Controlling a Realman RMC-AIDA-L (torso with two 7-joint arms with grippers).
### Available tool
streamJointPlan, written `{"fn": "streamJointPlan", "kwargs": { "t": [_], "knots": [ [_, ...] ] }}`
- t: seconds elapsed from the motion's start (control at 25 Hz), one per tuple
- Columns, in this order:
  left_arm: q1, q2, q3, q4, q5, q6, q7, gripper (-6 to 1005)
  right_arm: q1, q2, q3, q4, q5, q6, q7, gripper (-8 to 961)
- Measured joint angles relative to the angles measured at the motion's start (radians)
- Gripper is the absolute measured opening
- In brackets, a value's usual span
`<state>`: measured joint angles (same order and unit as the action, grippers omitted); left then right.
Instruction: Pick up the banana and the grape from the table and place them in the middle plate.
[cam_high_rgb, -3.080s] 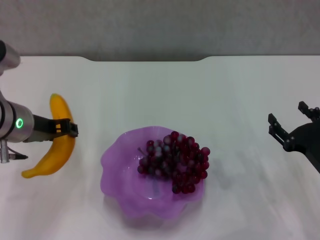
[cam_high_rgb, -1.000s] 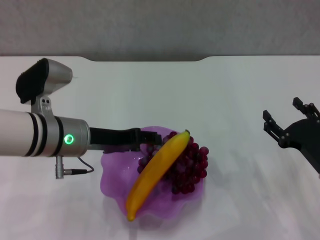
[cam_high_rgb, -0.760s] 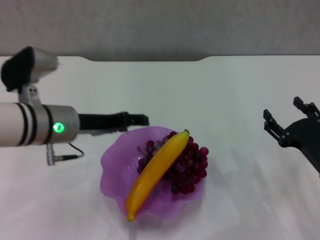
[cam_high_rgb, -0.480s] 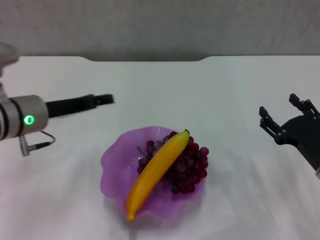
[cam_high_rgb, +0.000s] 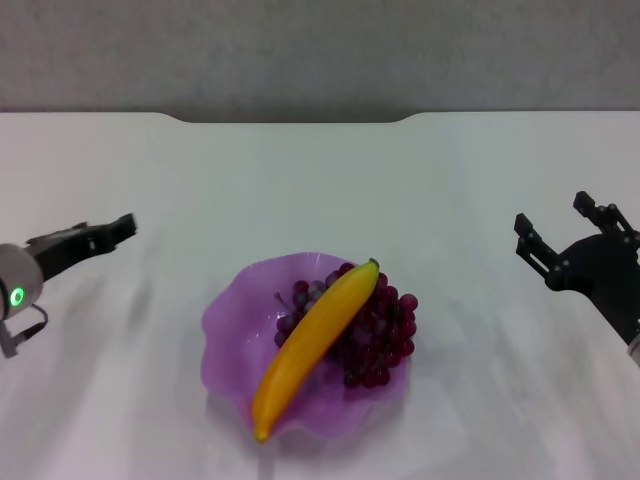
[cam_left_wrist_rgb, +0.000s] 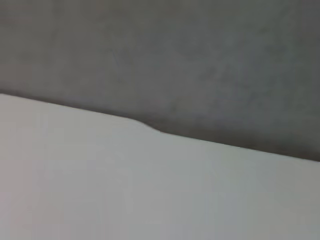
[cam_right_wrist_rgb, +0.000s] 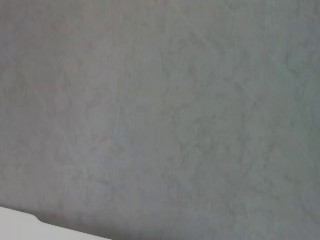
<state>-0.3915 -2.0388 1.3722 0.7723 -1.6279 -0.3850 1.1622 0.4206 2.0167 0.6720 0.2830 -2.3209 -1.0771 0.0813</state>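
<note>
Now that the left claw (cam_high_rgb: 118, 226) has let go of the banana (cam_high_rgb: 312, 342) and pulled away to its own side, the fruit job looks done. A moment ago this claw was right over the middle plate (cam_high_rgb: 228, 325) with the banana; now it hangs far off near the edge of the worktop (cam_high_rgb: 320, 190), holding nothing. How wide its tips are cannot be told from here. The left wrist view shows only bare worktop and the grey wall behind it.

From the left claw, the plate sits well off toward the middle and a bit closer to the robot. The banana lies slanted across the plate, touching no claw, with its dark tip at the far side and its other end at the near rim. It rests on top of the grape (cam_high_rgb: 375, 330), which fills the plate's right half.

From the right claw (cam_high_rgb: 562, 236), the plate and both fruits are well apart, off toward the middle. This claw is spread wide, holds nothing, and waits above the worktop.
</note>
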Motion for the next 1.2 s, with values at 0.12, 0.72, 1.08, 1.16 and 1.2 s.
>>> {"fn": "streamJointPlan", "kwargs": {
  "t": [0.12, 0.72, 1.08, 1.16, 1.2],
  "knots": [
    [-0.002, -0.002, -0.002, -0.038, -0.192, 0.034, 0.254, 713, 0.002, 0.001, 0.000, -0.001, 0.000, -0.001, 0.000, 818],
    [0.034, -0.006, 0.005, -0.219, -0.903, -0.336, 1.384, 717, -0.002, 0.002, 0.002, -0.012, 0.001, -0.005, -0.004, 818],
    [0.002, -0.005, -0.003, -0.435, -1.053, -0.502, 1.492, 715, -0.020, 0.003, 0.013, -0.030, 0.048, -0.028, -0.001, 818],
    [0.007, -0.005, -0.004, -0.440, -1.070, -0.516, 1.498, 714, -0.031, 0.002, 0.013, -0.034, 0.077, -0.047, 0.001, 818],
    [0.010, -0.005, -0.005, -0.445, -1.085, -0.525, 1.498, 714, -0.038, 0.001, 0.012, -0.036, 0.083, -0.051, 0.000, 818]
  ]
}}
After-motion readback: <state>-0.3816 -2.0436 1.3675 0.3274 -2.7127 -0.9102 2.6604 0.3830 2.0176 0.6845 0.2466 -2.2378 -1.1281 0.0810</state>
